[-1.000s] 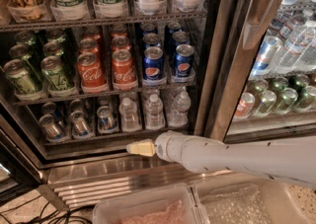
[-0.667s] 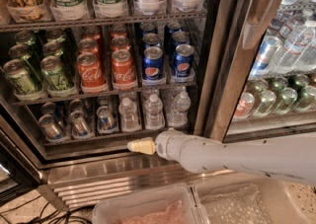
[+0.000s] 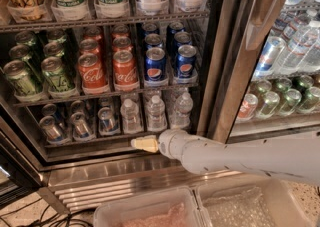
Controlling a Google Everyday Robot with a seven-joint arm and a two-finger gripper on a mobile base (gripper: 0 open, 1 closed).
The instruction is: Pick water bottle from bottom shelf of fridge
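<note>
The fridge [image 3: 221,66] stands open on the left side, with a steel frame. Its bottom shelf [image 3: 75,143] holds silver-blue cans [image 3: 80,124] on the left and three rows of small clear water bottles with white caps on the right. My gripper [image 3: 144,144], cream-tipped on a white arm coming from the right, points left. It sits just in front of the shelf's front edge, below the left and middle bottles, touching none.
The shelf above holds green, red Coca-Cola and blue Pepsi cans [image 3: 125,68]. The right-hand glass door [image 3: 290,71] is shut over more bottles. Two clear plastic bins [image 3: 150,213] sit below the arm. Cables lie on the floor at lower left [image 3: 30,216].
The gripper has edged slightly toward the shelf's front edge. The bottles and cans have not moved.
</note>
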